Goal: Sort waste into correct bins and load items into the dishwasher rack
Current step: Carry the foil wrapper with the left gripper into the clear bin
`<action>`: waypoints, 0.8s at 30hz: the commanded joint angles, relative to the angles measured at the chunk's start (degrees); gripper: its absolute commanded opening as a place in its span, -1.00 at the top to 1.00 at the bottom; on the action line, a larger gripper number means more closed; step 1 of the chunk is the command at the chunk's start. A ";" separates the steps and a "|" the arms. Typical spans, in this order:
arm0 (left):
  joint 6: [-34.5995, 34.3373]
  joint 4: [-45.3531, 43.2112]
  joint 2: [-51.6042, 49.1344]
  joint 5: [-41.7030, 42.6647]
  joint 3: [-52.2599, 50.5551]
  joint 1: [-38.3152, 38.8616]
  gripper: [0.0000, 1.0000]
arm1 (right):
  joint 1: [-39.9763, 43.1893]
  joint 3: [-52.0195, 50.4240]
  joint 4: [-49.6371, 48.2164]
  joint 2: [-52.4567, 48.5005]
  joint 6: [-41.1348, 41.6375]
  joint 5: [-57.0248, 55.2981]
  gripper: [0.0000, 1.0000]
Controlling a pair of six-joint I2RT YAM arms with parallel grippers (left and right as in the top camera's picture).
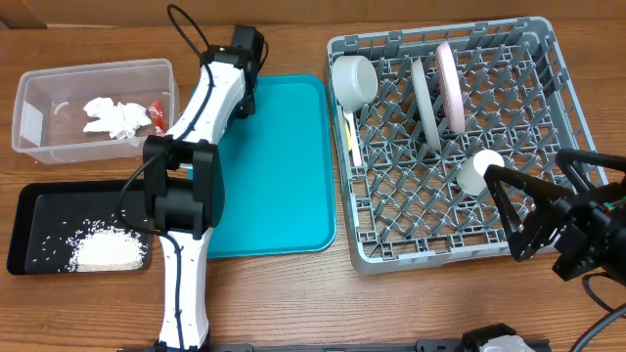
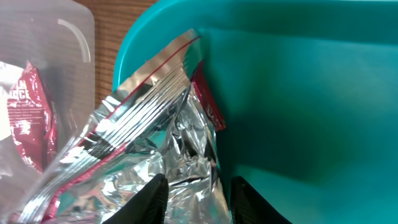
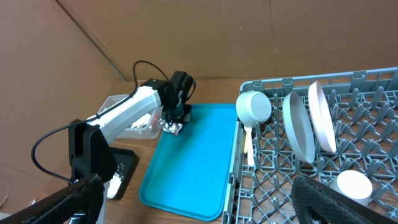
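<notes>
The crinkled silver foil wrapper point(image 2: 143, 124) lies at your left claw point(image 2: 198, 198), its two black fingers point(image 2: 152, 200) closing on the crumpled lower part; the foil is shiny and creased, with a ribbed sealed strip and thin red edging. It hangs over the rounded far-left corner of the smooth teal tray point(image 2: 298, 93), just beside the clear plastic tub point(image 1: 29, 88). Inside that tub you have the crumpled white paper napkin point(image 1: 112, 115) and a red printed packet point(image 2: 28, 115) against the near wall; in front of the tub lies the shallow black tray point(image 1: 29, 220), with the heap of white rice grains point(image 1: 103, 249) piled towards its right end and loose grains scattered around it. To your right, the grey lattice rack point(image 1: 440, 259) carries the pale grey bowl point(image 1: 354, 78) tipped on its side at the left wall; the yellow spoon point(image 1: 349, 132) lies just below it; the pale grey-green plate point(image 1: 424, 98) and the pink plate point(image 1: 452, 83) stand on edge between the pegs, side by side; the small white cup point(image 1: 479, 171) lies among the pegs nearer the middle. Your right claw point(image 1: 533, 181) hovers over the rack's near-right part, spread wide and holding nothing.
</notes>
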State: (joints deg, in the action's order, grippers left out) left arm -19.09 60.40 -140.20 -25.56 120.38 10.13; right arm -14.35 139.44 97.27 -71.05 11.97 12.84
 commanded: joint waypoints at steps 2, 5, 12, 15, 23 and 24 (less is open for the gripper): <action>0.28 -0.02 -1.97 3.87 0.37 -1.22 0.67 | -0.22 0.13 -0.24 0.04 0.09 -0.39 -1.00; 2.14 0.52 -1.79 4.81 0.44 -1.11 0.92 | -0.22 0.13 -0.24 0.04 0.07 -0.39 -1.00; 5.42 6.40 2.03 2.23 2.67 1.55 0.92 | -0.22 0.13 -0.24 0.04 0.09 -0.39 -1.00; 5.35 10.36 5.53 -0.72 4.98 3.39 0.92 | -0.22 0.13 -0.24 0.04 0.07 -0.39 -1.00; 5.35 11.10 18.73 -5.07 6.67 2.47 0.92 | -0.22 0.13 -0.24 0.04 0.07 -0.39 -1.00; 5.35 10.78 19.47 -5.05 6.67 1.64 0.92 | -0.22 0.13 -0.24 0.04 0.07 -0.39 -1.00</action>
State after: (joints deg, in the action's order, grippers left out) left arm -14.52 71.68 -126.50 -27.27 125.21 14.66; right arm -14.35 139.44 97.25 -71.05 11.97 12.86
